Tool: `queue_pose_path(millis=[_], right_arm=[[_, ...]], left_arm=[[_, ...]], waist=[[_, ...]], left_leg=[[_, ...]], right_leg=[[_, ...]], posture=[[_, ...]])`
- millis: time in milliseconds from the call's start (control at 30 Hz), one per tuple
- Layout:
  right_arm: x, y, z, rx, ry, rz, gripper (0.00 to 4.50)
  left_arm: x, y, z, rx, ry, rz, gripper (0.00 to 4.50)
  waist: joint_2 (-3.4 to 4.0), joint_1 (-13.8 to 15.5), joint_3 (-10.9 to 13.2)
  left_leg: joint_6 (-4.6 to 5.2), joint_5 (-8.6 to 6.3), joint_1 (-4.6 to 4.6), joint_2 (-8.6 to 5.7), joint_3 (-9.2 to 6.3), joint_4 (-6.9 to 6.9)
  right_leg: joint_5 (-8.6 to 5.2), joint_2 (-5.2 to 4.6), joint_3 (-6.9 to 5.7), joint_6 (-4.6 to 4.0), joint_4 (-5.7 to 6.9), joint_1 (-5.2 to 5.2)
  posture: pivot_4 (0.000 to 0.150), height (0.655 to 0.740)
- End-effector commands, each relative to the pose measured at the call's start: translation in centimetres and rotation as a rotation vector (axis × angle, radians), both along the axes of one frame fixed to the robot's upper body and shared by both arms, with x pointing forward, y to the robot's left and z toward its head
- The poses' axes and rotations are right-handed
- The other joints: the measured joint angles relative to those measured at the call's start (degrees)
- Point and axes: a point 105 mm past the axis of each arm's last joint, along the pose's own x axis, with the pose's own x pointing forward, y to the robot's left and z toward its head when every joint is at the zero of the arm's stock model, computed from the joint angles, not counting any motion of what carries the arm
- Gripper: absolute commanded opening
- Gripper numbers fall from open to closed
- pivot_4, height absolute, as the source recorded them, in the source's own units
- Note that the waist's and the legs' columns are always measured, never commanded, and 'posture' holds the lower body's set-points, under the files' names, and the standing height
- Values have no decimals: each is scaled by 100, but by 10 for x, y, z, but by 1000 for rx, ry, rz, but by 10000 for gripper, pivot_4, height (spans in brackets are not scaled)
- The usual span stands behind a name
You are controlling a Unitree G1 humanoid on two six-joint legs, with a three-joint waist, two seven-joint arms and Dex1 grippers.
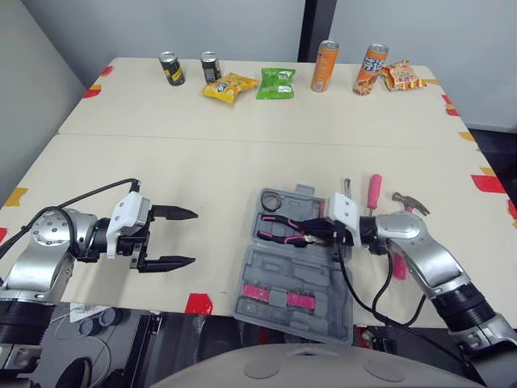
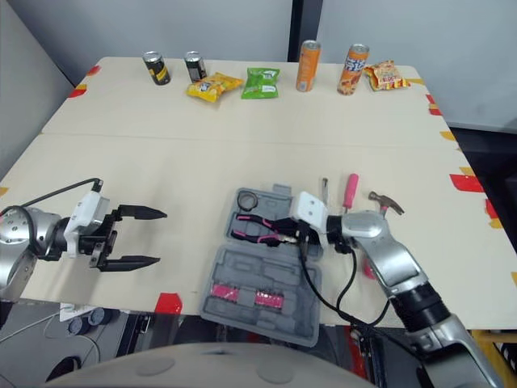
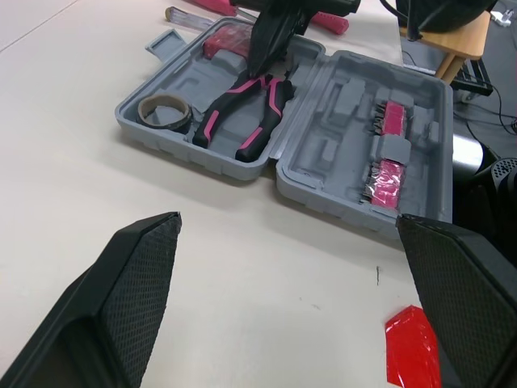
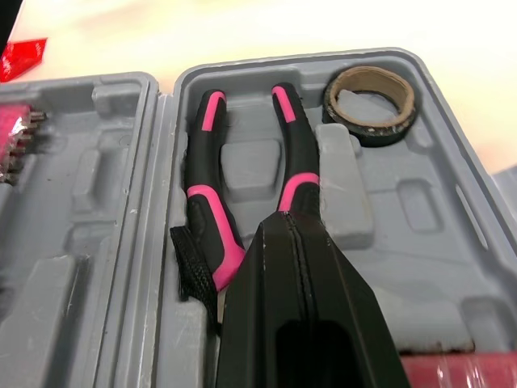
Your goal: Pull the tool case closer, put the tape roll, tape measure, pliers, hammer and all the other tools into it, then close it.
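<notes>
The grey tool case [image 1: 266, 271] lies open at the table's front edge. Its far half holds a tape roll [image 1: 271, 200] and black-and-pink pliers [image 1: 281, 232]. My right gripper [image 1: 311, 233] reaches into that half, shut on the pliers [image 4: 206, 162] near their head while they rest in their recess beside the tape roll [image 4: 371, 101]. A hammer [image 1: 409, 202], a pink-handled screwdriver [image 1: 374, 192] and a thin screwdriver [image 1: 346, 187] lie just right of the case, partly hidden by my right arm. My left gripper [image 1: 174, 238] hovers open over bare table left of the case.
Several cans [image 1: 324, 66] and snack bags [image 1: 275, 82] line the far edge. Red tape [image 1: 198, 303] marks the front edge near the case. The lid half holds pink bit strips [image 1: 275, 295]. Bare table lies between the case and the far row.
</notes>
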Motion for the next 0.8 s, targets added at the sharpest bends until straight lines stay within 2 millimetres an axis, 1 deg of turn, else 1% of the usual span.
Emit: queue_pose_path(millis=[33,133,267,333,367,467,533,600,633,700,767,800], right_arm=[[-3,-1,24,93,-58,14,259],[-5,0,25,106,-54,28,259],[-8,2,35,168,-71,35,259],[-9,-3,40,196,-79,27,259],[-9,-9,41,203,-85,7,259],[-10,-33,42,211,-104,-62,259],[-13,-48,47,249,-125,-88,259],[-16,-73,45,246,-121,-164,259],[-19,-89,44,241,-108,-210,259],[-25,-111,41,245,-88,-276,259],[-30,-127,39,243,-86,-333,259],[-35,-142,36,230,-84,-381,2587]], left_arm=[[-1,-1,8,-29,-29,5,45000],[-2,-2,7,-31,-27,3,45000],[-2,-2,9,-39,-38,7,45000],[-2,-1,10,-44,-49,22,45000],[-1,0,10,-47,-52,36,45000],[1,5,11,-54,-62,95,45000],[2,11,10,-66,-64,146,45000],[3,23,7,-83,-57,223,45000],[2,31,5,-93,-54,273,45000],[1,43,3,-106,-50,342,45000],[-2,53,0,-110,-47,392,45000],[-6,62,-4,-110,-38,438,45000]], waist=[[3,-8,18],[0,-43,30],[0,-62,37],[-2,-62,42],[-2,-63,43],[-4,-51,44],[-6,-50,45],[-6,-61,45],[-6,-60,45],[-7,-60,46],[-8,-62,46],[-8,-66,46]], left_leg=[[0,0,0,1,0,0],[1,0,-1,4,1,2],[2,1,0,5,-1,17],[4,1,0,5,-2,26],[5,1,0,6,-3,31],[5,1,0,6,-4,37],[6,1,-3,5,-5,47],[7,1,-4,5,-5,55],[8,0,-4,5,-5,58],[10,0,-3,5,-6,63],[15,-1,-2,7,-8,66],[18,-1,-1,8,-8,70]], right_leg=[[0,1,0,0,1,-2],[0,5,2,-1,8,-1],[0,4,3,-1,20,-1],[0,3,5,-1,27,-1],[0,3,5,-2,32,-1],[0,2,6,-2,38,0],[0,1,7,-2,44,1],[0,-1,8,-2,48,1],[0,-1,9,-3,52,1],[-1,-2,9,-4,57,2],[-2,0,8,-6,60,4],[-3,0,8,-7,64,4]], posture=[[1500,7400],[1500,7400],[1500,7400],[1500,7400],[1500,7400],[1500,7400],[1500,7400],[1500,7400],[1500,7400],[1500,7400],[1500,7400],[1500,7400]])
